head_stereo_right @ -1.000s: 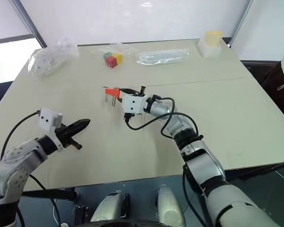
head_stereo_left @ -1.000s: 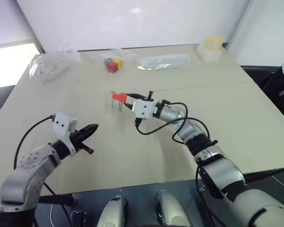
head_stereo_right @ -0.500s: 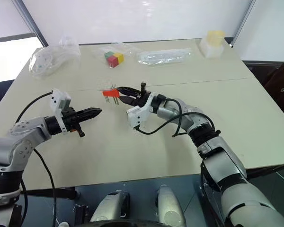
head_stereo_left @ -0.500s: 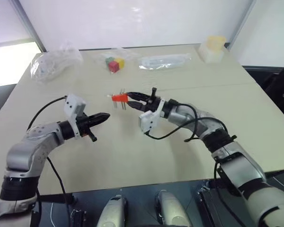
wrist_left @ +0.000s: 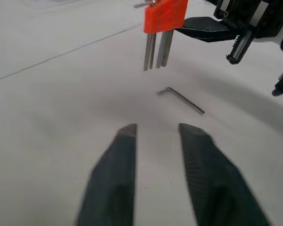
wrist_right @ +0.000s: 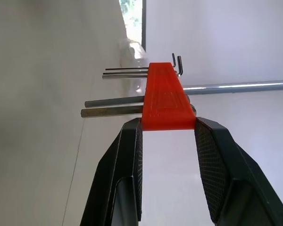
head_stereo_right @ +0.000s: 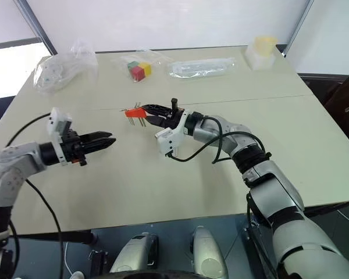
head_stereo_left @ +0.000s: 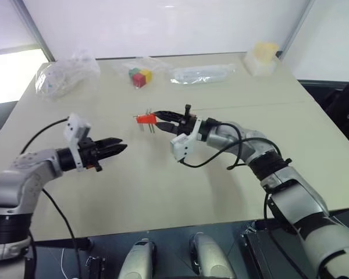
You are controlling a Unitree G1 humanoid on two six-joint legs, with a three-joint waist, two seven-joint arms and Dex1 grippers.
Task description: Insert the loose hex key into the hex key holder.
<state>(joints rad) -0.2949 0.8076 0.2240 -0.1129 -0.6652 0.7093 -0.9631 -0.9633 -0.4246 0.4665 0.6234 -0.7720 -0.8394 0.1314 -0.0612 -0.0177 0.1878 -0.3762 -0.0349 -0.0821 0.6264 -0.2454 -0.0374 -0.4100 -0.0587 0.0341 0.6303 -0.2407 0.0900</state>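
Note:
The hex key holder (head_stereo_left: 144, 119) is a small orange block with thin metal keys sticking out of it. It is held above the table, with my right gripper (head_stereo_left: 158, 117) shut on its end (wrist_right: 166, 99). The loose hex key (wrist_left: 180, 100), a thin dark L-shaped rod, lies flat on the table below the holder. It is a short way ahead of my left gripper (wrist_left: 155, 129). My left gripper (head_stereo_left: 117, 148) is open and holds nothing. It points toward the holder from the left, a hand's width away.
At the back of the table (head_stereo_left: 163, 192) are a crumpled clear bag (head_stereo_left: 67, 72), red, yellow and green cubes (head_stereo_left: 139, 77), a clear plastic pack (head_stereo_left: 200, 74) and a pale yellow container (head_stereo_left: 260, 58). A black cable (head_stereo_left: 209, 160) hangs from my right wrist.
My left gripper was shut and has opened. It rose toward the holder, then drew back a little to the left. My right gripper rolled with the holder in it.

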